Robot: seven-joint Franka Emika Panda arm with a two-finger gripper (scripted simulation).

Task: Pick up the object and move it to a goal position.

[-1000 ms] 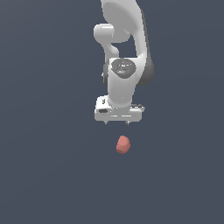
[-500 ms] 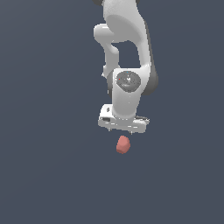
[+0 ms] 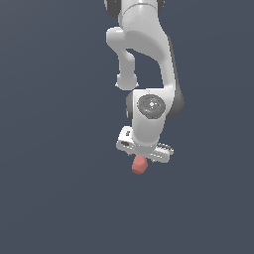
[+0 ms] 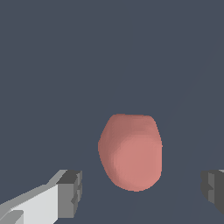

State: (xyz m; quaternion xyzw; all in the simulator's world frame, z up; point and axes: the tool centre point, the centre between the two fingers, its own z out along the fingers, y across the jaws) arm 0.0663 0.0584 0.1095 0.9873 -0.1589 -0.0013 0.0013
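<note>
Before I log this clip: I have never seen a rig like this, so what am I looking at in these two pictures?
It is a computer-simulated white robot arm over a plain dark surface. One picture comes from a camera off the arm; the other from a camera on its wrist, looking past the gripper. The only thing lying there is a small salmon-red lump, seen large in the wrist view. The gripper is open, its grey fingertips on either side of the lump with gaps showing, so nothing is held yet.
</note>
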